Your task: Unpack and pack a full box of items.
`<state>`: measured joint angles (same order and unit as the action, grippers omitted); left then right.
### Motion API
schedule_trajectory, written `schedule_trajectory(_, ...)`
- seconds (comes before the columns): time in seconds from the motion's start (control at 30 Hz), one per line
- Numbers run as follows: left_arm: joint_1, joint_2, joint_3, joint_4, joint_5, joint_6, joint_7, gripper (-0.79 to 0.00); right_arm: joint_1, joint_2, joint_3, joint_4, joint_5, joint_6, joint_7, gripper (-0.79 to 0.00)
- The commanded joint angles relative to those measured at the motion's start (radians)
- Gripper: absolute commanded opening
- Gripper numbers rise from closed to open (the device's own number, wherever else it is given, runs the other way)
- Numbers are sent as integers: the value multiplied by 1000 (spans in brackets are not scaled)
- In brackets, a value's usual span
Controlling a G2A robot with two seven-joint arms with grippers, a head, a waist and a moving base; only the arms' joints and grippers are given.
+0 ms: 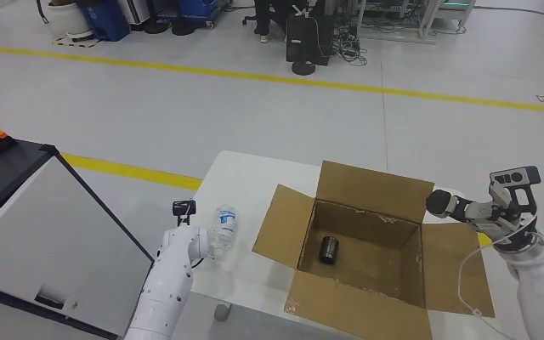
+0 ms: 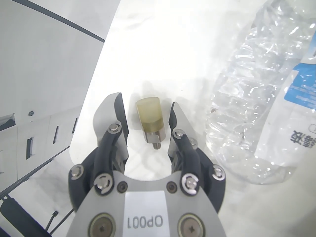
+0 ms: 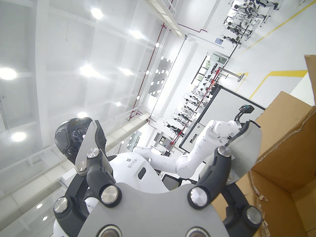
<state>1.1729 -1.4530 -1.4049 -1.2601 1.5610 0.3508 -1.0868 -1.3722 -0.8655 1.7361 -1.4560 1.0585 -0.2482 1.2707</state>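
Note:
An open cardboard box (image 1: 374,204) stands on the white table (image 1: 246,183), with a dark cylinder (image 1: 329,249) lying on its floor. A clear plastic bottle (image 1: 223,228) with a blue label lies on the table left of the box. My left gripper (image 2: 147,114) is open just above the table beside the bottle (image 2: 261,94), its fingers straddling a small yellowish cylinder with a metal threaded end (image 2: 150,122) without touching it. My right gripper (image 3: 170,134) is open and holds nothing, raised beside the box's right flap (image 3: 284,134) and tilted up toward the ceiling.
A large white panel with a dark frame (image 1: 59,246) stands close against the table's left edge. The box's four flaps are folded outward, the front one (image 1: 357,310) reaching the table's near edge. Bare tabletop lies behind the bottle.

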Motion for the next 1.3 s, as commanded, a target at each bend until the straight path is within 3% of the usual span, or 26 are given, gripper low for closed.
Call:
schedule_trajectory(0.0,-2,0,-2,5,-1,-2,0,-403,0,0,0,0,0,0,0,0)
schedule_trajectory(0.43,-33,-2,-9,48,-25,-13,-7,-400,0,0,0,0,0,0,0,0)
schedule_trajectory(0.63,-51,-2,-14,76,-42,-15,-21,-434,0,0,0,0,0,0,0,0)
schedule_trajectory(0.73,-57,-2,-15,91,-39,-17,-17,-517,0,0,0,0,0,0,0,0)
schedule_trajectory(0.77,-58,-1,-18,93,-42,-13,-17,-622,0,0,0,0,0,0,0,0)
schedule_trajectory(0.8,-60,-1,-21,93,-48,-15,-19,-785,0,0,0,0,0,0,0,0)
schedule_trajectory(1.27,-14,6,-59,-50,-70,-15,-39,-785,0,0,0,0,0,0,0,0)
